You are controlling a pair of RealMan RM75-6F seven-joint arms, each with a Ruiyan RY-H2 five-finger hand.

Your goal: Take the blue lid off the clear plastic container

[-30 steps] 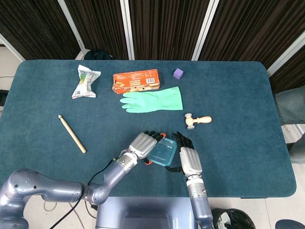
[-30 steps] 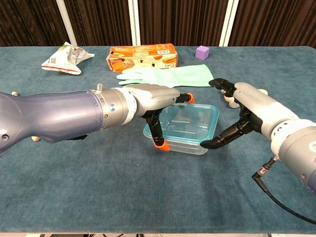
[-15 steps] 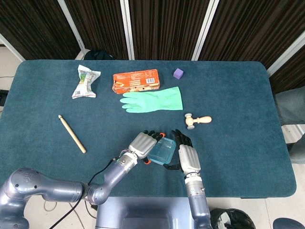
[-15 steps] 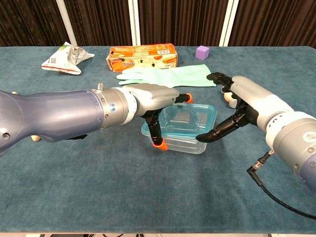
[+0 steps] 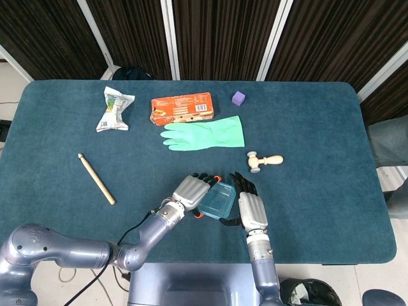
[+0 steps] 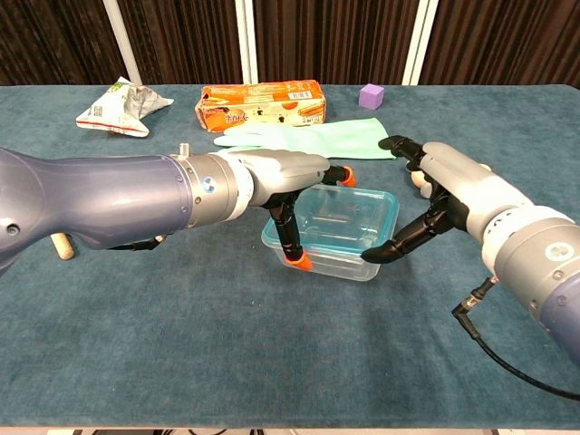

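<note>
Clear plastic container (image 6: 333, 237), blue lid (image 6: 349, 211) on, was seen between hands on table (image 6: 227, 344). Container was straddled at left end by left hand (image 6: 281, 181). Right hand (image 6: 444, 195) was spread, thumb at right edge; grasp could not be told.

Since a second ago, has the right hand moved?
No. The right hand has stayed in place, judged against the wooden mallet.

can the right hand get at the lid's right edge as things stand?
Probably yes. The right hand sits just beside the clear container, a fingertip at the right rim of the blue lid, nothing between. The left hand covers only the left end.
</note>
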